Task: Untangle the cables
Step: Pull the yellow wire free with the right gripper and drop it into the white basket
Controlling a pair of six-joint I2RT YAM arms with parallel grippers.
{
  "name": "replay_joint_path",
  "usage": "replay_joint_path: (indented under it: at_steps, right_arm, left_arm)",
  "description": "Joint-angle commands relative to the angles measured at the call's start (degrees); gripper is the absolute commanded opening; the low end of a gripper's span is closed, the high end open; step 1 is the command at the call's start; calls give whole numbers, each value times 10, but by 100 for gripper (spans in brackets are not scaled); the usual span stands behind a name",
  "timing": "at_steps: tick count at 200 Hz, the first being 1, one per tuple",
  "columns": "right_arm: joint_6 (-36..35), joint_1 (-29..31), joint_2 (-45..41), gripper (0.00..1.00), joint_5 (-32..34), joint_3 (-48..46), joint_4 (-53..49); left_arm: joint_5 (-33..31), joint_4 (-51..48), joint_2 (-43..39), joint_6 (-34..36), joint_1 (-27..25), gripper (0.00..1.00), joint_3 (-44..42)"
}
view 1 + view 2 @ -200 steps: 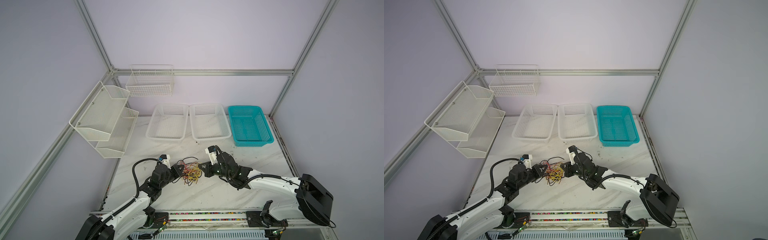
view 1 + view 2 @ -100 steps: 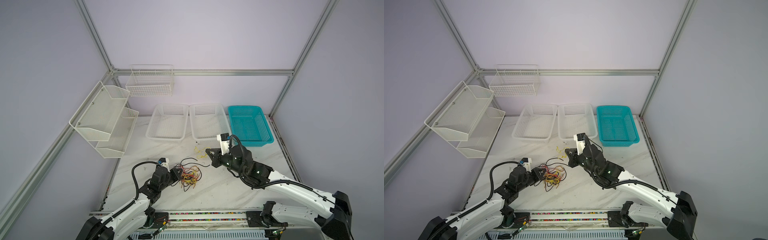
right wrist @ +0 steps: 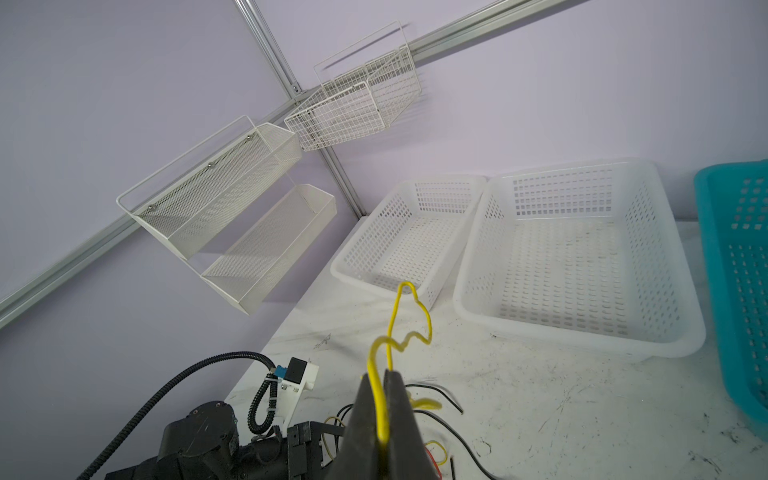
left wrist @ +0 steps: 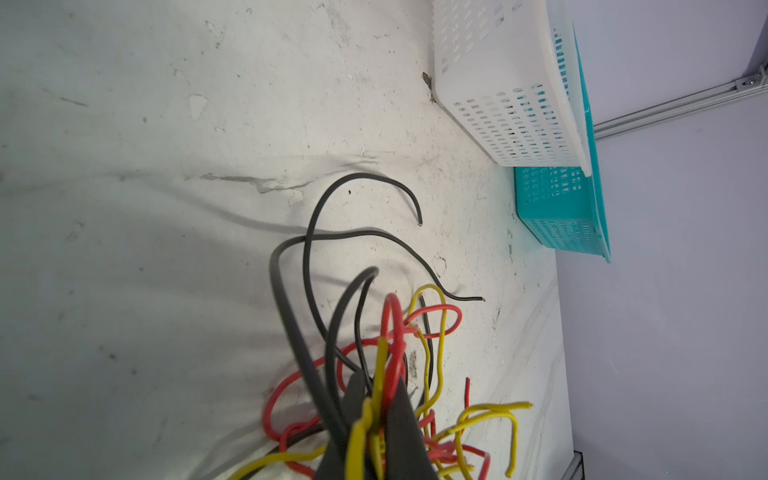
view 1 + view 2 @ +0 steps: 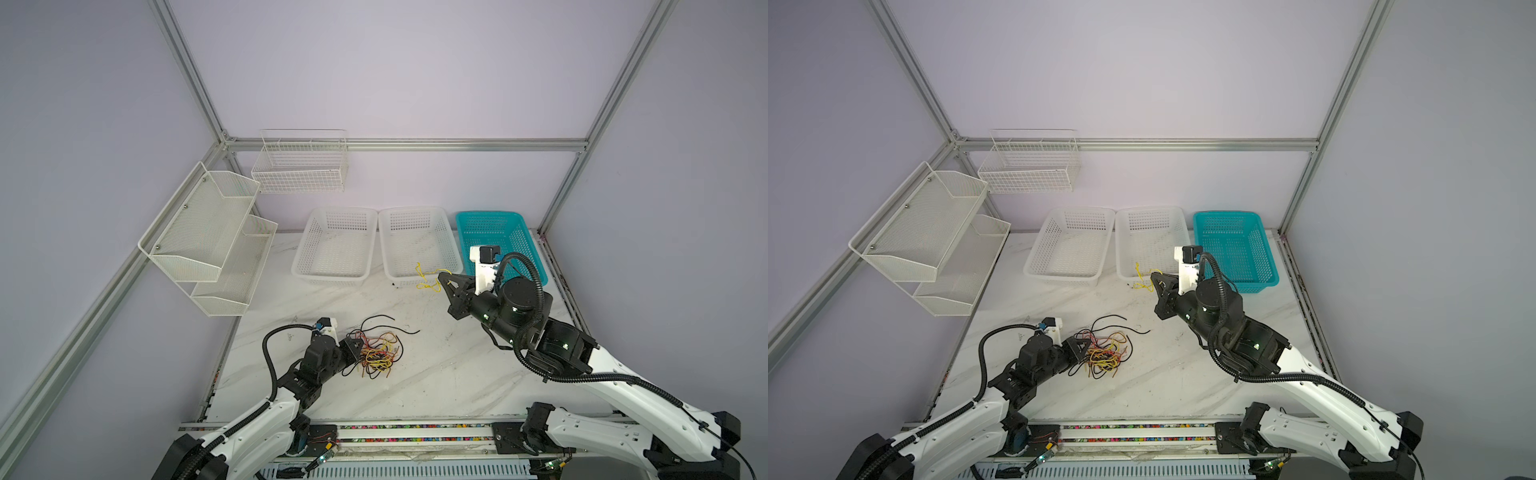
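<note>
Change: I am seeing my right hand (image 5: 441,277) now lifted well clear of the cables (image 5: 377,353) it was working a second ago, carrying a yellow cable (image 5: 421,274) in front of the basket (image 5: 411,245).
Left hand: my left hand (image 5: 354,344) is staying clenched on the cables, low over the worktop (image 5: 449,374).
Hard to see: in the left wrist view, blurred strands are crowding the jaws; I am not making out which are pinched.
Views: only the right wrist view is showing the yellow cable (image 3: 379,399) clamped in the right hand (image 3: 377,374); both top views are giving a small squiggle.
</note>
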Motion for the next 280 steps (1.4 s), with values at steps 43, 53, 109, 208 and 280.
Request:
replay_joint_path:
  at_steps: [43, 53, 109, 208, 280]
  right_arm:
    - [-20, -14, 29, 0, -1, -7, -3]
    - [-21, -27, 41, 0, -13, -5, -1]
    - [-9, -145, 98, 0, -129, 9, 39]
    - [40, -246, 178, 0, -109, 31, 82]
    - [66, -268, 312, 0, -151, 91, 126]
  left_arm:
    - [-19, -60, 12, 76, 0, 53, 111]
    - [-19, -79, 15, 92, 1, 60, 137]
    - [-50, -257, 22, 227, 12, 95, 298]
    - [-219, -448, -29, 390, 17, 100, 356]
    - [-273, -446, -72, 394, 15, 100, 327]
